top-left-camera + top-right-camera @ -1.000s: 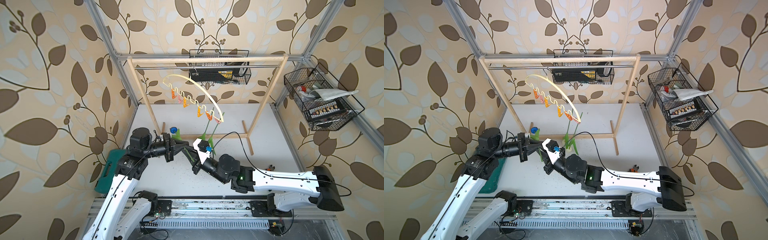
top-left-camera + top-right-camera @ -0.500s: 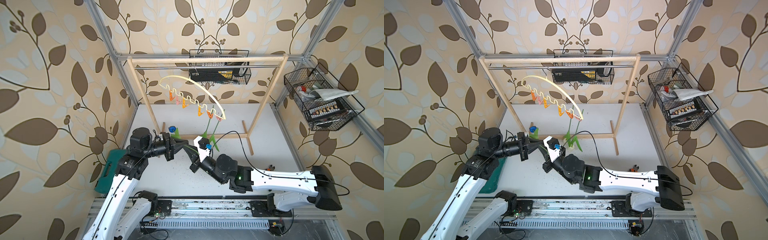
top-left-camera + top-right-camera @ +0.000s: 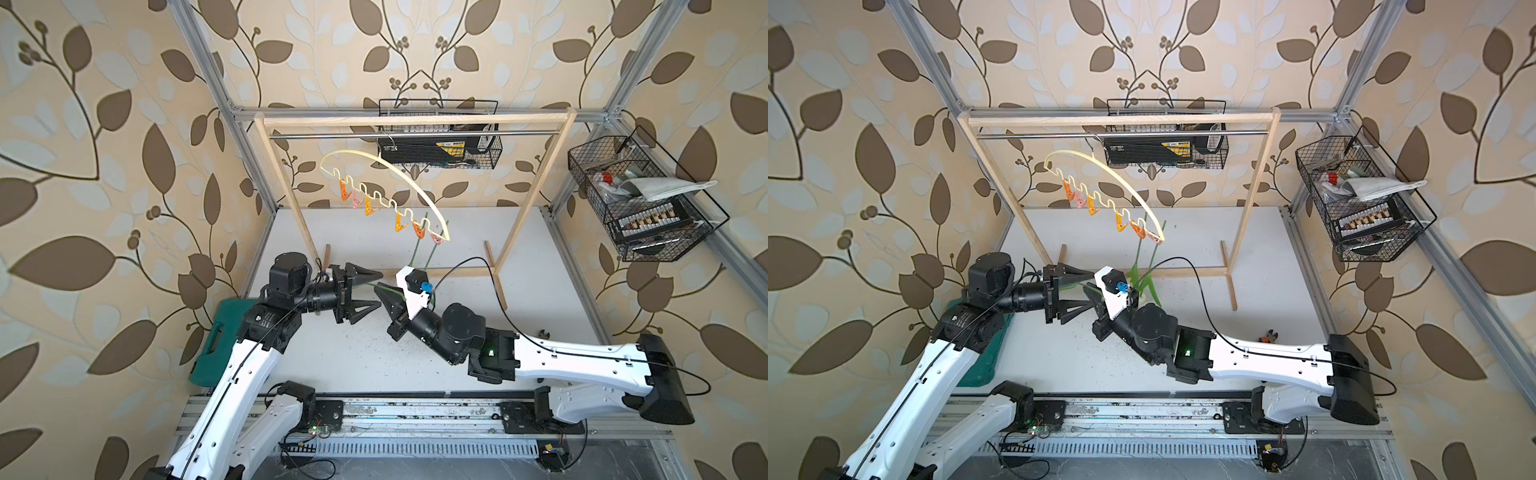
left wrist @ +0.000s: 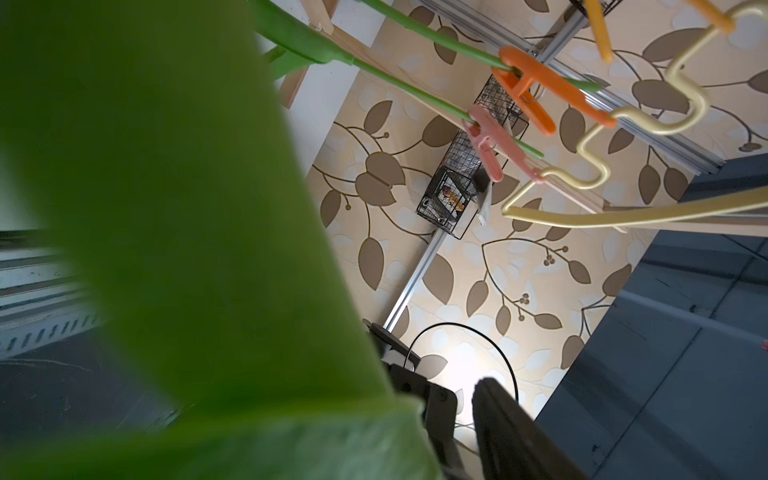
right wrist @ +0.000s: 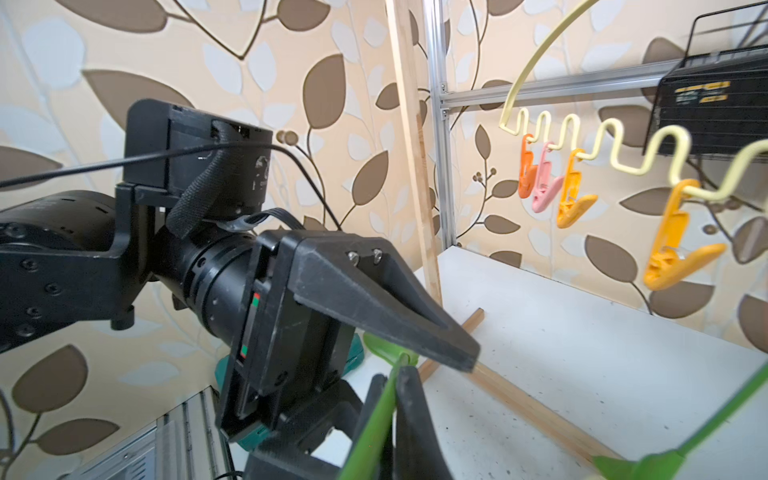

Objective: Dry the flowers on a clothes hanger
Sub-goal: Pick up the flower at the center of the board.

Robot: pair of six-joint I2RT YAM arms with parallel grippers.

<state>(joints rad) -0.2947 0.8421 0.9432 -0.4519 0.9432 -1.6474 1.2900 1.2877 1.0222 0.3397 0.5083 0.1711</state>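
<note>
The cream clothes hanger [image 3: 386, 166] hangs tilted from the rack's metal rod. At its lower end, two of the flowers hang by their green stems [image 3: 415, 254], clamped in an orange clip [image 4: 523, 83] and a pink clip [image 4: 486, 141]. My right gripper [image 5: 392, 415] is shut on a third thin green stem [image 5: 370, 432] above the table. In a top view its tip [image 3: 1087, 291] lies between the fingers of my left gripper [image 3: 380, 290], which is open with nothing held. A blurred green leaf [image 4: 166, 208] covers much of the left wrist view.
The wooden-framed rack [image 3: 286, 187] stands across the white table [image 3: 540, 291], its foot bars on the surface. Wire baskets hang on the back wall [image 3: 440, 145] and the right wall [image 3: 640, 199]. A green case [image 3: 216, 336] lies at the left edge. Small pliers [image 3: 1273, 334] sit behind the right arm.
My left gripper has opened and let go of the stem. The right gripper has shut on that stem. The hanger has swung a little.
</note>
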